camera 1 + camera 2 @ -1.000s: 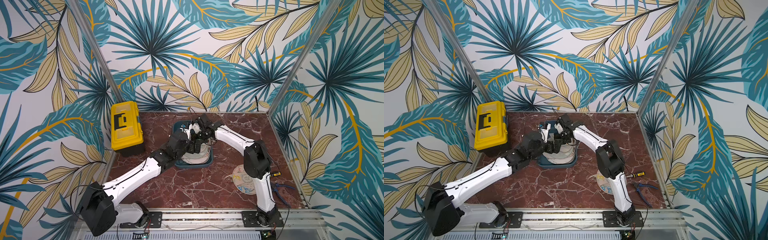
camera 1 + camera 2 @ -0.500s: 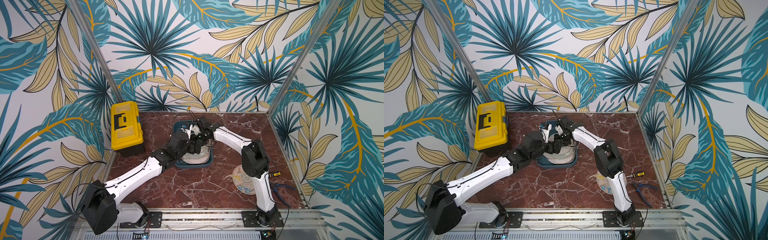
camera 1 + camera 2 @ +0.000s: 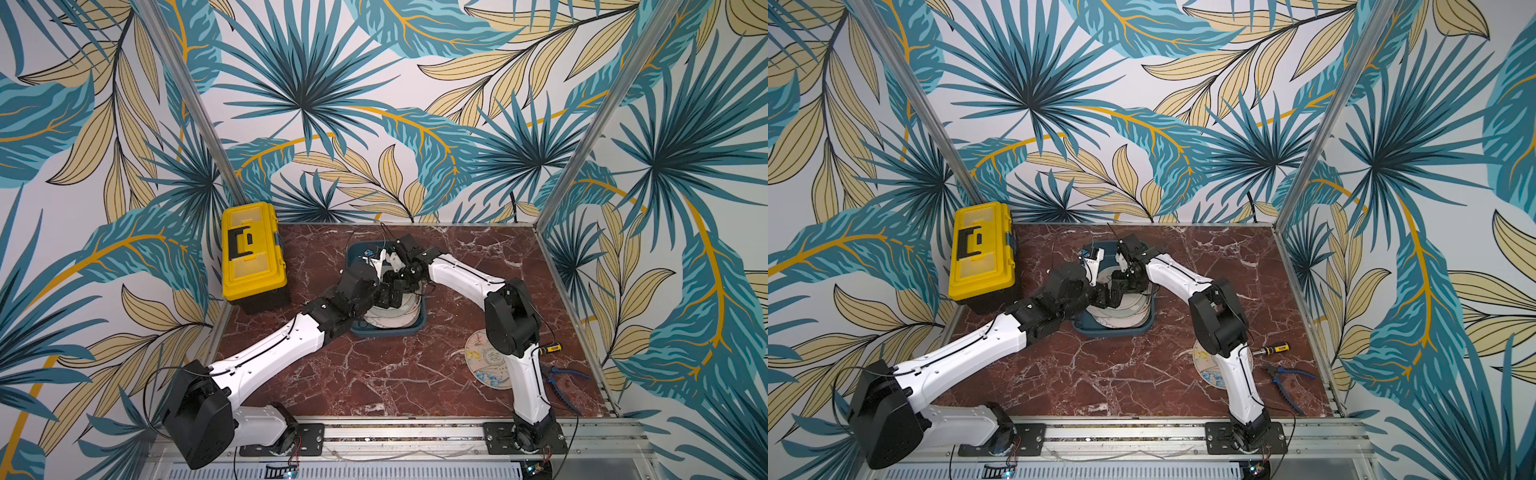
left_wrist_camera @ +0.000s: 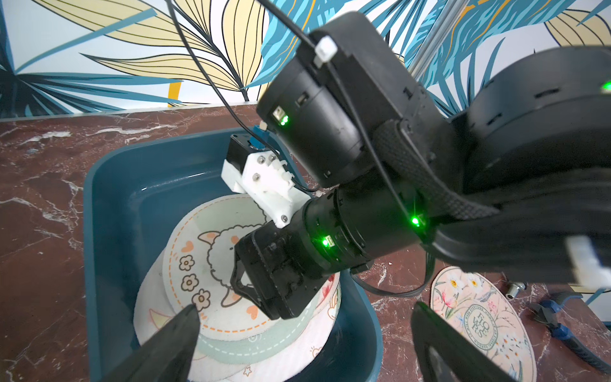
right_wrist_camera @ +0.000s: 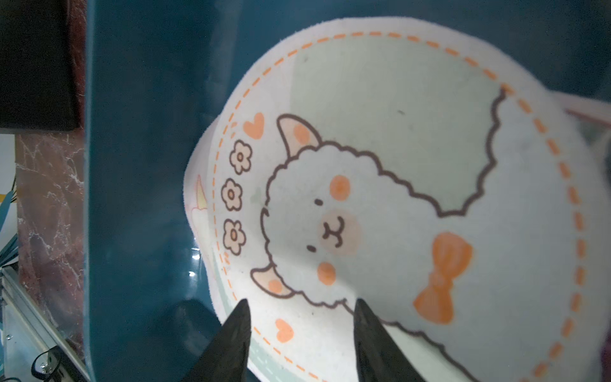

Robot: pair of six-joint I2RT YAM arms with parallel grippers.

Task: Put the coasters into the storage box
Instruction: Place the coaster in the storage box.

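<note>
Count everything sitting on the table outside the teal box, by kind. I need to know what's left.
floral coaster: 1
yellow toolbox: 1
screwdriver: 1
pliers: 1
Total: 4

White arm links [image 3: 270, 357], black joint housings [image 3: 509, 320], thin black cables [image 4: 197, 64], green status lights [image 4: 415, 221].

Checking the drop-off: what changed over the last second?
The right gripper opened, letting go of the sheep coaster, which now lies on the stack in the storage box. Unchanged: the left gripper open at the box, the floral coaster on the table.
</note>
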